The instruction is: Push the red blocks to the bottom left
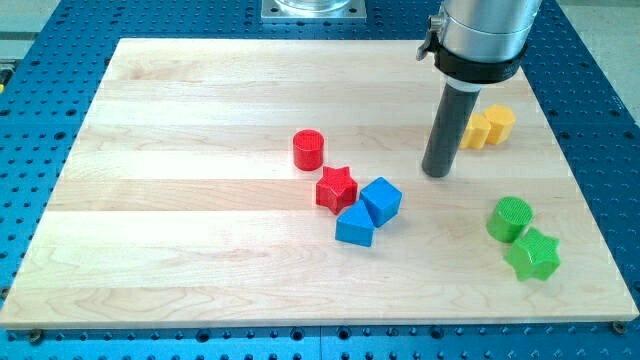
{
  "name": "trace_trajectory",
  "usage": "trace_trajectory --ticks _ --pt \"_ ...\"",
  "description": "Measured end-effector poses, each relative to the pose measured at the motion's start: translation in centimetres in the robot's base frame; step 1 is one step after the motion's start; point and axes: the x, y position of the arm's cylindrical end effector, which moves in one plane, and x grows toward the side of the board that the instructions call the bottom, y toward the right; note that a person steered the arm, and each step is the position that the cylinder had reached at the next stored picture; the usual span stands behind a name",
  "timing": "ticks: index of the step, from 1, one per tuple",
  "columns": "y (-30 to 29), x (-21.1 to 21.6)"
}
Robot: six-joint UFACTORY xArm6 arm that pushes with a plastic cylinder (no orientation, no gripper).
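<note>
A red cylinder (309, 150) stands near the board's middle. A red star (336, 189) lies just below and right of it, touching or nearly touching a blue cube (381, 200) and a blue block (355, 227). My tip (436, 172) rests on the board to the right of the red blocks, about a hundred pixels from the star, touching no block.
Two yellow blocks (489, 127) sit behind the rod at the upper right. A green cylinder (510, 218) and a green star (533, 255) lie at the lower right. The wooden board (180, 220) sits on a blue perforated table (30, 180).
</note>
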Motion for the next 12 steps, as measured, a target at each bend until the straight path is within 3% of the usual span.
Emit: trace_trajectory --ticks 3,4,6,7,8,9,11,12 --pt "-4.4 0.0" --pt "-5.4 2.4" --pt "-17.5 7.4" --pt "-12.2 4.4" --pt "-16.6 3.2" --pt "-25.2 5.1" --pt "-25.2 6.3" --pt "-31.2 9.1"
